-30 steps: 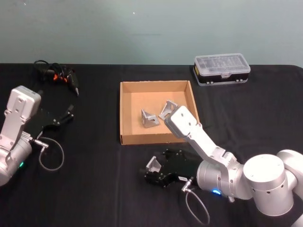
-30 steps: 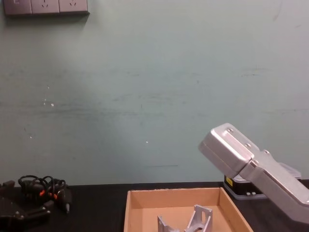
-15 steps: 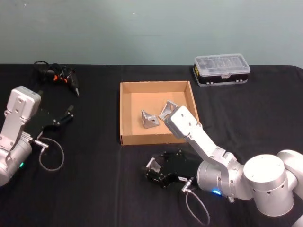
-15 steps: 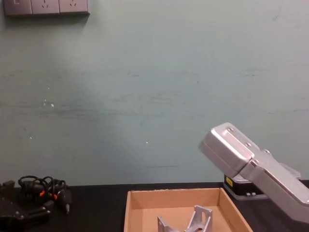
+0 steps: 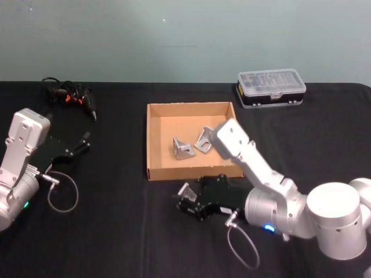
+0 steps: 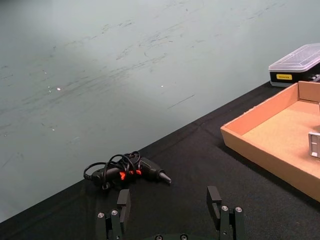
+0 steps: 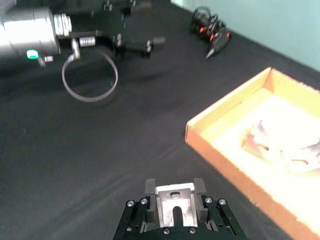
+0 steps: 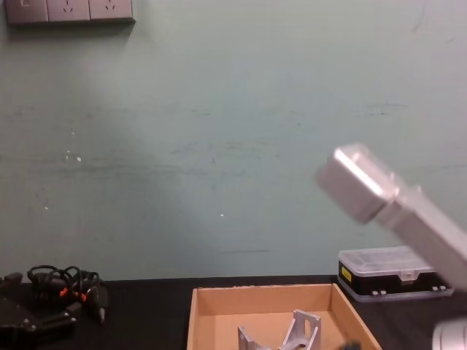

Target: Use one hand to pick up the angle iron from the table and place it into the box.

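Note:
My right gripper (image 5: pixel 186 200) (image 7: pixel 174 189) is shut on a silver angle iron (image 5: pixel 185 190) (image 7: pixel 174 206), held just in front of the near wall of the box (image 5: pixel 191 172) (image 7: pixel 227 102), over the black table (image 5: pixel 116 220). The box is a tan cardboard tray with two more angle irons (image 5: pixel 182 147) (image 8: pixel 295 332) lying inside it. My left gripper (image 5: pixel 84 142) (image 6: pixel 169 200) rests open at the far left with nothing between its fingers.
A black case with a clear lid (image 5: pixel 271 87) (image 8: pixel 394 273) stands behind the box to the right. A black corded tool with orange marks (image 5: pixel 72 97) (image 6: pixel 127 172) lies at the back left. My right arm's silver link (image 8: pixel 387 204) rises over the box's right side.
My right gripper has risen slightly with the angle iron. The right arm's upper link has swung higher. The left arm has barely moved.

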You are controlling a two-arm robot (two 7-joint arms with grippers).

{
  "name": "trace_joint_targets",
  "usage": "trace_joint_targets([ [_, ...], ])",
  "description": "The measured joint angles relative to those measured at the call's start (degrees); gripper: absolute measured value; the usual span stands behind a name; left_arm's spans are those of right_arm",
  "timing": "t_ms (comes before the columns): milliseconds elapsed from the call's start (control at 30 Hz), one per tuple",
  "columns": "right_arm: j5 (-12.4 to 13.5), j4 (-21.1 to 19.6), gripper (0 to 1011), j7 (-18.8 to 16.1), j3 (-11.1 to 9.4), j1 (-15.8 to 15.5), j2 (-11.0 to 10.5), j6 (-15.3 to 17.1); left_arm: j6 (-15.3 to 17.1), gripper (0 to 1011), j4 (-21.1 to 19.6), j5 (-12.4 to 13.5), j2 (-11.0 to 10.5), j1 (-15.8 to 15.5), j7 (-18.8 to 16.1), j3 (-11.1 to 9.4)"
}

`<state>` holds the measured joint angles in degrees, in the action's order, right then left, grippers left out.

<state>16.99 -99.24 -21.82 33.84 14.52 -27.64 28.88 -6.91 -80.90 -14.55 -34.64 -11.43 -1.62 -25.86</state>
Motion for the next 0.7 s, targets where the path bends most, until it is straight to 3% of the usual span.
trace_joint_targets([
  [333, 2.32, 1.05, 453, -0.62, -4.4, 3.86, 2.66, 2.25, 0.0, 1000, 0.0, 0.0, 0.0, 0.0, 0.0, 0.0],
  [533, 2.77, 6.46, 453, 1.22, -6.11, 8.34, 5.81, 3.47, 0.0, 1000, 0.0, 0.0, 0.0, 0.0, 0.0, 0.0],
  [700, 2.11, 11.09, 453, 2.42, -6.33, 10.96, 7.93, 3.25, 0.0, 1000, 0.0, 0.0, 0.0, 0.0, 0.0, 0.0],
])
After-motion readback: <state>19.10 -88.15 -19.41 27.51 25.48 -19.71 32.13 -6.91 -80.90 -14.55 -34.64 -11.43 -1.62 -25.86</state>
